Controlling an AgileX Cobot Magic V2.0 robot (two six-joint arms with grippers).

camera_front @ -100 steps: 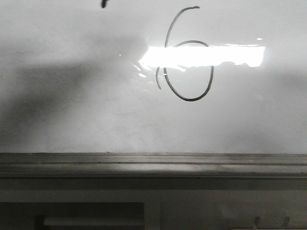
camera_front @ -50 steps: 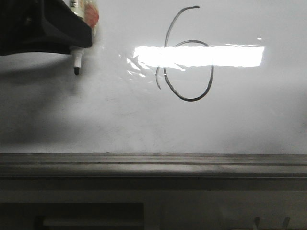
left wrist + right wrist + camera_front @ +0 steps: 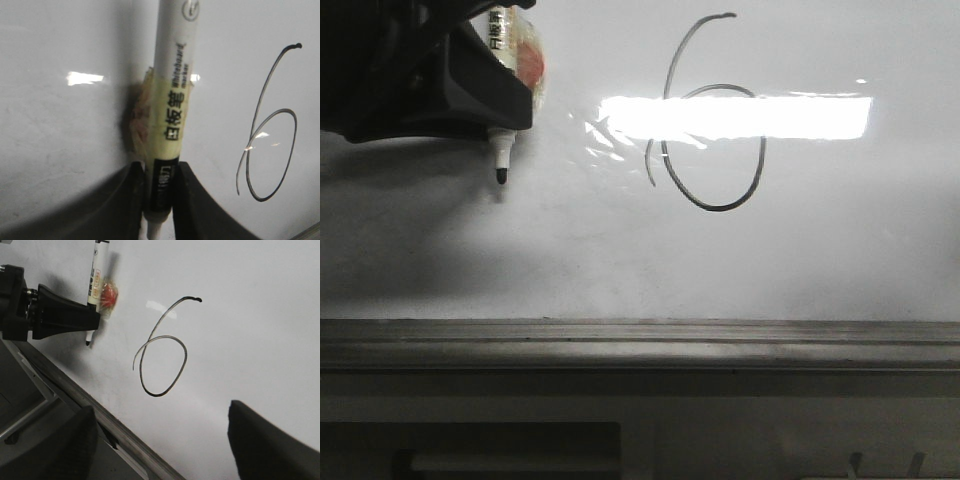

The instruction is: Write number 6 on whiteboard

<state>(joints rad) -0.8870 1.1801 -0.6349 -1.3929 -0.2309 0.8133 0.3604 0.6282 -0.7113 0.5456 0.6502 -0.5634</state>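
The number 6 (image 3: pixel 720 208) is a thin black line on the whiteboard (image 3: pixel 820 260), with a curved stem, a round loop and a small tail on its left. My left gripper (image 3: pixel 500 115) is at the upper left, shut on a white marker (image 3: pixel 502 155) that points down, its black tip close to the board well left of the 6. The left wrist view shows the jaws (image 3: pixel 161 175) clamped on the marker (image 3: pixel 175 90), with the 6 (image 3: pixel 259 107) beside it. My right gripper (image 3: pixel 160 440) is open and empty, off the board below the 6 (image 3: pixel 156 394).
A grey metal ledge (image 3: pixel 640 340) runs along the board's lower edge, also in the right wrist view (image 3: pixel 100 415). Below it is a grey panel with a dark slot (image 3: pixel 510 440). A bright light reflection (image 3: pixel 770 115) crosses the 6. Yellow and red tape (image 3: pixel 532 65) wraps the marker.
My left gripper with the marker has come into the front view from the upper left and moved down and to the right. The 6 is unchanged.
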